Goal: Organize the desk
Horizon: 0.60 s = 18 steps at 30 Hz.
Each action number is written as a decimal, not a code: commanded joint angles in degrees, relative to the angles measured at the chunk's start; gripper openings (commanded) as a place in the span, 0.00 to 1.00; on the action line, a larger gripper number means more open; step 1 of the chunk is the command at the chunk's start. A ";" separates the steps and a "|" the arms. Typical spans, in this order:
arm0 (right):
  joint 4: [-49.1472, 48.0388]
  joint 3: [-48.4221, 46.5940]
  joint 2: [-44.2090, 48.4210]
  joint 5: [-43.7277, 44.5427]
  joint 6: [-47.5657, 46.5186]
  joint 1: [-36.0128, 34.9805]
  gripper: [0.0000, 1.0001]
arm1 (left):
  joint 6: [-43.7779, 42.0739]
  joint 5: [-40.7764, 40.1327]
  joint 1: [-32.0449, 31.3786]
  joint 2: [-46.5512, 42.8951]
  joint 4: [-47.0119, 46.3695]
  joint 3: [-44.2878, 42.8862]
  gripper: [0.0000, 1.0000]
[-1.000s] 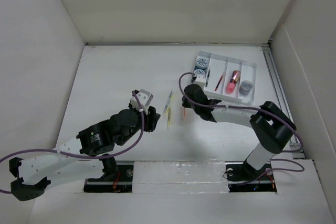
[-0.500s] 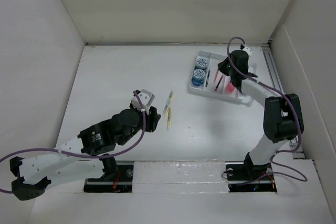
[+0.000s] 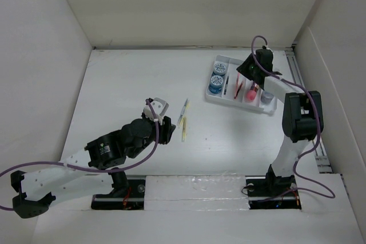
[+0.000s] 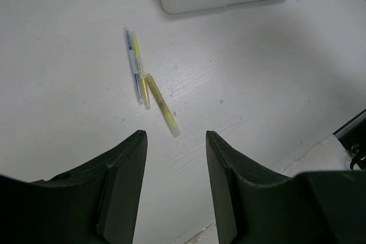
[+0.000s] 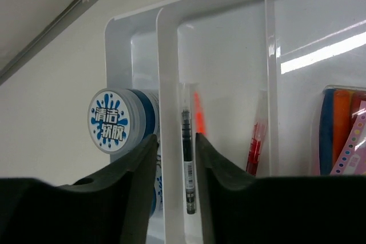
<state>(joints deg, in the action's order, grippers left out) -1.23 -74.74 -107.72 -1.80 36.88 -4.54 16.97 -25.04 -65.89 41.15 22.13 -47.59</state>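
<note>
The white desk [image 3: 126, 84] holds a blue-white pen [image 4: 133, 64], a thin yellow pen [image 4: 140, 72] and a yellow highlighter [image 4: 162, 104], lying together in the middle [image 3: 183, 119]. My left gripper [image 3: 164, 128] hovers just short of them, open and empty [image 4: 172, 139]. My right gripper [image 3: 247, 78] is over the white compartment tray [image 3: 243, 102] at the back right. In the right wrist view its jaws [image 5: 174, 138] stand narrowly apart with nothing between them. Through the gap I see a black pen [image 5: 187, 158] lying in the tray. An orange pen [image 5: 197, 115] lies just beyond it.
The tray [image 5: 168, 84] also holds blue round tubs [image 3: 217, 79] with a splash label [image 5: 111, 119], a red pen [image 5: 255, 141], a pink item [image 3: 251, 92] and a grey item [image 3: 267, 96]. White walls enclose the desk on three sides.
My right arm swung from the pens at mid-desk to the tray at the back right. The orange pen that lay by its jaws is gone from the desk. The left arm stayed still.
</note>
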 commanded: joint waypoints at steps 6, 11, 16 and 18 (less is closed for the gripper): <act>-0.78 1.25 6.46 -3.12 0.29 -1.25 0.46 | -0.80 0.87 0.06 -0.63 -1.21 -0.13 0.41; -6.75 11.69 14.55 1.44 0.30 -11.35 0.13 | -0.80 0.78 0.06 -0.63 -1.47 0.04 0.42; -8.78 17.95 18.25 11.45 0.73 -26.80 0.00 | -0.54 0.51 0.06 -0.45 -1.12 -0.22 0.42; -10.62 20.84 18.16 14.71 1.35 -31.13 0.00 | -0.54 0.51 0.06 -0.80 -1.30 -0.04 0.42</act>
<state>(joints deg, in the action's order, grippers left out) -7.84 -57.49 -90.08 5.85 37.60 -31.20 16.93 -24.40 -65.89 41.06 22.13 -47.59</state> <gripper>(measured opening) 0.010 0.415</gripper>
